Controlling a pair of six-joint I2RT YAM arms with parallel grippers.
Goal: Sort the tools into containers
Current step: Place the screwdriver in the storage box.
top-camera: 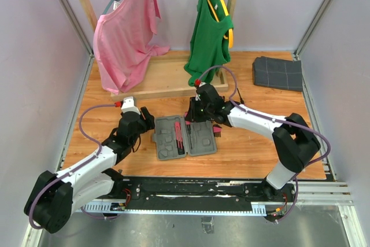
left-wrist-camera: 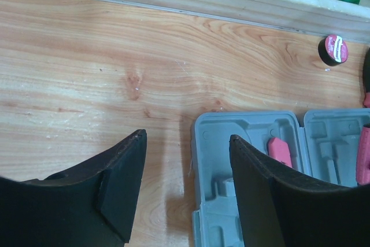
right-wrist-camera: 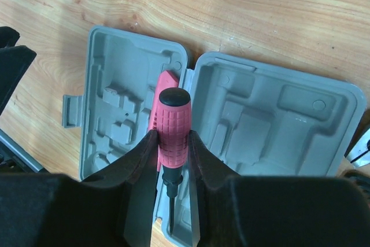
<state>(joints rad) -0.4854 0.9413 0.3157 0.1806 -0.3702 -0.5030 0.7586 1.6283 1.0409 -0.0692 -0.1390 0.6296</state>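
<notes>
right claw (right-wrist-camera: 172, 143): pinching the screwdriver (right-wrist-camera: 173, 124) mid-handle, one finger on each side.
why held so: the side grip keeps it lengthwise and steady, probably to line it up with a recess.
screwdriver look: red ribbed handle and a black rounded cap pointing away from the claw. The thin dark shaft runs back between the fingers.
tool case (right-wrist-camera: 277, 114): straight below the right claw, open with both halves flat. The hinge sits under the held tool.
pink tool (right-wrist-camera: 166, 82): already in the case by the hinge, just past the fingertips and partly hidden by the screwdriver.
left claw (left-wrist-camera: 188, 138): spread and empty, hovering at the case's corner, likely ready to steady it.
round red piece (left-wrist-camera: 333, 50): on the table beyond the case, ahead-right of the left claw, not yet sorted.
</notes>
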